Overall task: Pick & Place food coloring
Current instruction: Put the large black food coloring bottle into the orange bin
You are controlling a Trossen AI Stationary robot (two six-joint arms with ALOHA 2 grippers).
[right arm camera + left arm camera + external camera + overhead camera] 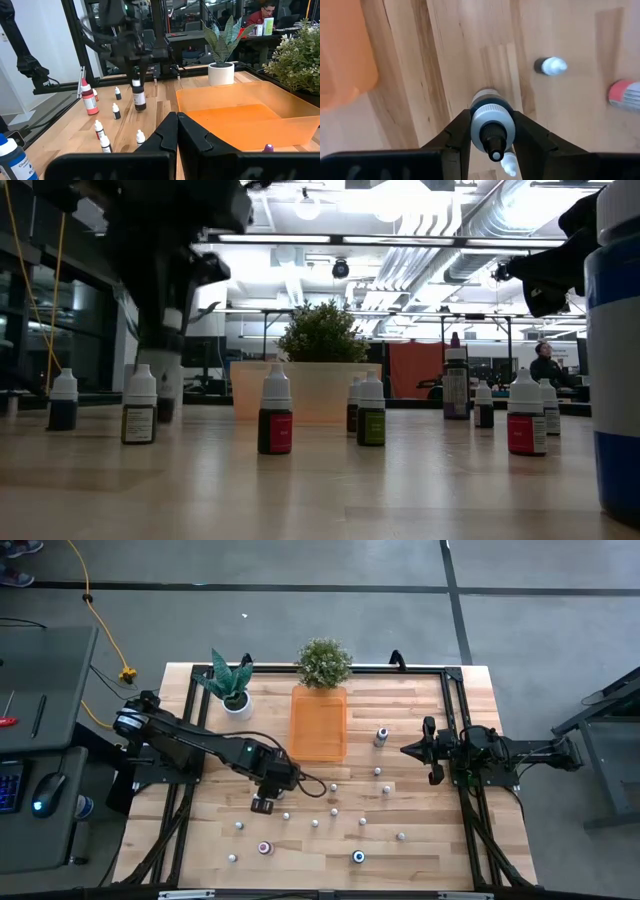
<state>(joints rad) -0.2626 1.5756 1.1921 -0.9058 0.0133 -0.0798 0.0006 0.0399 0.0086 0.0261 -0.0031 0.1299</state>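
Several small white-capped food coloring bottles [315,823] stand upright on the wooden table [420,700], near of the orange tray [319,722]. My left gripper [263,802] points down over the table's left middle and is shut on one dark-bodied bottle [491,117], which also shows in the right wrist view [139,97]. My right gripper [177,122] waits at the table's right side [405,750], level, shut, with nothing in it. My left gripper pinches the bottle's upper body, just below the white cap [476,125], between its two fingers [456,134]. The fingers come from above, slanting steeply down. The bottle stays upright, cap up, and seems to hang just clear of the table.
A larger red bottle [264,848] and a blue one [359,857] stand near the front edge, and a purple-capped bottle [381,735] stands right of the tray. Two potted plants [232,685] [323,662] stand at the far edge. Another small bottle [551,66] stands close to the held one.
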